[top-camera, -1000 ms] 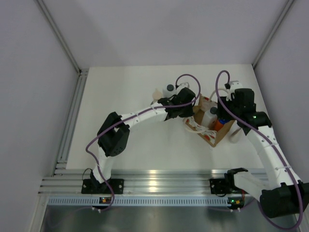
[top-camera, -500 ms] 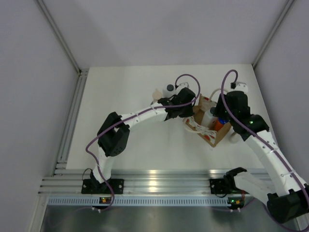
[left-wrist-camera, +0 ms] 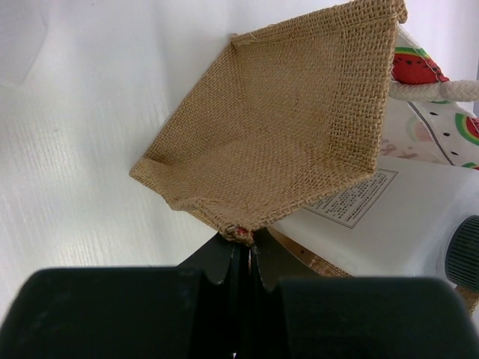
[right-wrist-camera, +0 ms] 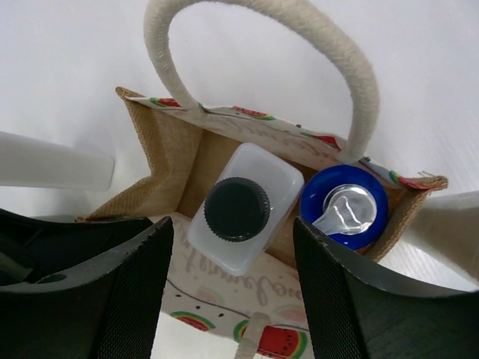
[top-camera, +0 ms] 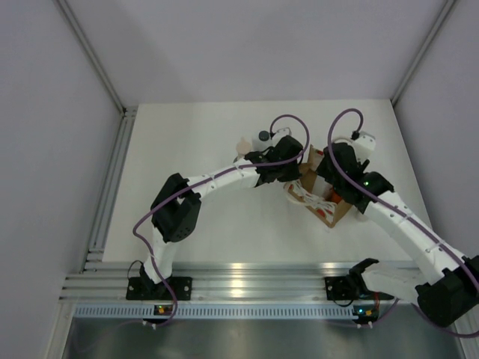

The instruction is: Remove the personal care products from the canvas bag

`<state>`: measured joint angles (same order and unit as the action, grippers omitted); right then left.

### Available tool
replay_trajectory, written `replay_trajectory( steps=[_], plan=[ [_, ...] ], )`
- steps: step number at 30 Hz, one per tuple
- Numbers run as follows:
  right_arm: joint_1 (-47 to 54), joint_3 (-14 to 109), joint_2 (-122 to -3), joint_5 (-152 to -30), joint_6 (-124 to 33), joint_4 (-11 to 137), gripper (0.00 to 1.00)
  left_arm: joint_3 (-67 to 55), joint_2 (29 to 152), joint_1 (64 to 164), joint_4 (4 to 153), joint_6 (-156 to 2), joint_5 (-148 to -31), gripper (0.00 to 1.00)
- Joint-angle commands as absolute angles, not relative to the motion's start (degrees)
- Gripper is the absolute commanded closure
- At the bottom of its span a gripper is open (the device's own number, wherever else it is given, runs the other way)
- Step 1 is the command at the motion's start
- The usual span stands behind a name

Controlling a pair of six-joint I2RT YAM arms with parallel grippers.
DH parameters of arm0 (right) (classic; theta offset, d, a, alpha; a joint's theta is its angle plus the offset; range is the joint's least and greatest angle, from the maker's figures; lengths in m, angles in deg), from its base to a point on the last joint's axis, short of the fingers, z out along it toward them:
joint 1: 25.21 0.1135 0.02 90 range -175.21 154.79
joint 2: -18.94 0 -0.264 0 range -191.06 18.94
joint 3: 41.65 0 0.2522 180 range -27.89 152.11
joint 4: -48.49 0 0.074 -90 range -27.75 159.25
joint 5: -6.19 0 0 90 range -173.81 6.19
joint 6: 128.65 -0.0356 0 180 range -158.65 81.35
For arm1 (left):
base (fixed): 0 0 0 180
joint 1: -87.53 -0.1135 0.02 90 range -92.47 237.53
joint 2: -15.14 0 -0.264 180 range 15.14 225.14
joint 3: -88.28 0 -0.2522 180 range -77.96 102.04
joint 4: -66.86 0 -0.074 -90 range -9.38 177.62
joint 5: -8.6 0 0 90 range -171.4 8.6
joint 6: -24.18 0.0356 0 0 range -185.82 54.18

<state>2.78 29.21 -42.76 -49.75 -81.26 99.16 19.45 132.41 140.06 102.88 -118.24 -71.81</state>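
**While the left hand [left-wrist-camera: 245,253] is pinching the bag [left-wrist-camera: 284,127], the right hand [right-wrist-camera: 232,224] is hanging over two bottles**

Where the white worktop [top-camera: 194,224] is widening out to the right, the tan bag is sitting between both arms with its mouth facing up. The left hand is clamping its fingers tight on a corner of the woven rim, on the bag's left side. The right hand is hovering over the opening with its jaws spread wide and gripping nothing, one finger on either side of a white bottle [right-wrist-camera: 262,176] with a dark cap. A blue-capped bottle [right-wrist-camera: 344,206] is standing just beside it, to its right, inside the bag. Farther left, a second dark-capped bottle [top-camera: 263,136] and a beige-topped bottle [top-camera: 242,144] are standing on the worktop, near each other.
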Motion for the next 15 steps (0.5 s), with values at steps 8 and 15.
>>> replay_trajectory(
  steps=[8,15],
  plan=[
    [8.36,30.47,-47.51,-38.56,-94.63,98.72,0.39,20.57,133.97,140.09,101.36,-119.52,-73.13,1.0],
    [8.28,29.94,-51.37,-36.53,-95.08,98.73,0.39,19.87,133.53,140.09,101.28,-119.34,-73.57,1.0]
  ],
)
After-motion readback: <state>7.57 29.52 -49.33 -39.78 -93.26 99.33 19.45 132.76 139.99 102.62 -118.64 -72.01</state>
